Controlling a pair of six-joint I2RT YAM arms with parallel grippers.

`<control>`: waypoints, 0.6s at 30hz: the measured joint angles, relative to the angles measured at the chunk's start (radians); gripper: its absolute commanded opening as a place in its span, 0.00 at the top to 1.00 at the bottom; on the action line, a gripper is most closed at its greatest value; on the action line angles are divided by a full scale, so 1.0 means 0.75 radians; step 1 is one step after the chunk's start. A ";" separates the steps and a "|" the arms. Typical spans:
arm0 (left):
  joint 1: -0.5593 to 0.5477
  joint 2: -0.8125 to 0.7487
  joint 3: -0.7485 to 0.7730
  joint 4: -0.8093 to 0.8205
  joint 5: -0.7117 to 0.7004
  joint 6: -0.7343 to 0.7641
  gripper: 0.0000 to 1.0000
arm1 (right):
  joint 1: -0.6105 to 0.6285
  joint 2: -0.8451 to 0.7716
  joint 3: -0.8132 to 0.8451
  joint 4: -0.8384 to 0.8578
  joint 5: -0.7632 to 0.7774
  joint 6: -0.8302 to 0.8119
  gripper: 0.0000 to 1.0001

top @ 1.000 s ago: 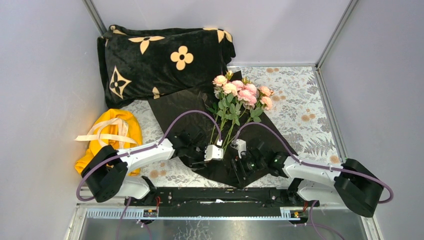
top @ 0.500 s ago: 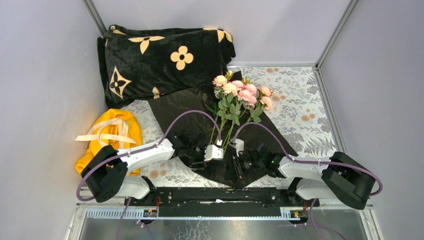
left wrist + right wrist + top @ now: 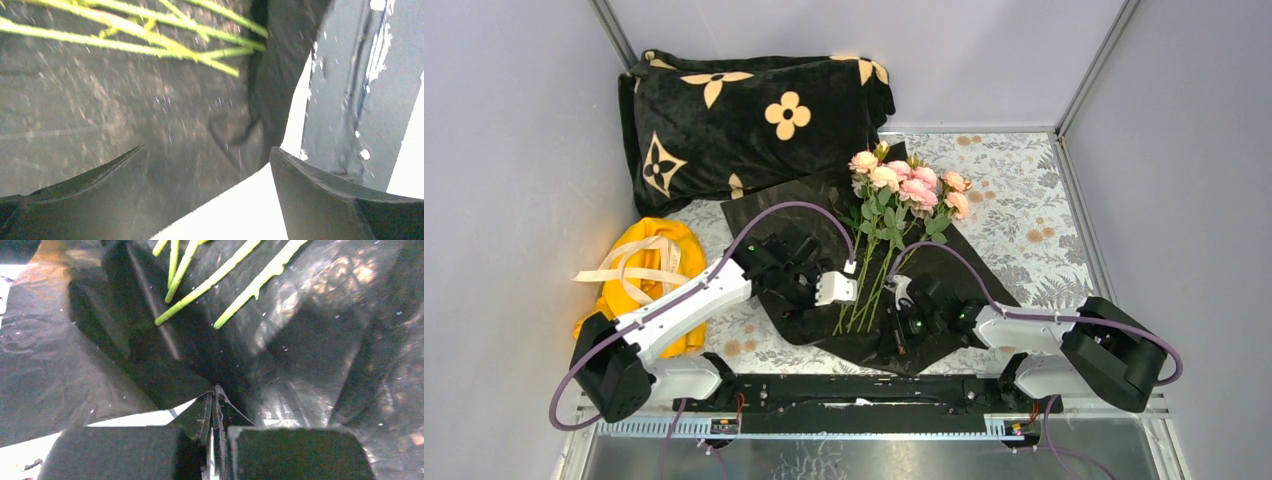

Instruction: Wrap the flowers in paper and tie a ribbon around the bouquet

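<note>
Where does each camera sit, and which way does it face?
Top: above, behind the robot, looking down on paper, flowers; left arm, right arm show.
Left wrist: on left arm, facing paper, stems; left fingers open.
Right wrist: on right arm, facing paper; right fingers pinch its edge.
Shared: both wrist views show stems on paper.

The left arm (image 3: 682, 302) and right arm (image 3: 1016, 325) have white links and black joints. A purple cable (image 3: 789, 205) runs along each. Fingers (image 3: 325, 200) are dark wedges. The base rail (image 3: 864, 390) is black.
</note>
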 measured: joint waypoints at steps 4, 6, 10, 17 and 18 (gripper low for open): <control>0.019 -0.058 0.037 -0.244 -0.070 -0.001 0.04 | 0.000 -0.013 0.020 -0.057 0.087 0.025 1.00; 0.019 -0.091 0.037 -0.314 -0.104 -0.041 0.05 | 0.000 -0.028 0.020 -0.077 0.134 0.042 1.00; 0.018 -0.198 -0.003 -0.279 -0.141 -0.139 0.05 | 0.000 -0.049 0.020 -0.093 0.203 0.066 1.00; -0.011 -0.404 -0.298 -0.065 -0.168 -0.184 0.01 | 0.001 -0.069 0.039 -0.181 0.276 0.068 1.00; -0.031 -0.414 -0.317 -0.055 -0.176 -0.181 0.01 | 0.001 -0.076 0.039 -0.196 0.282 0.070 1.00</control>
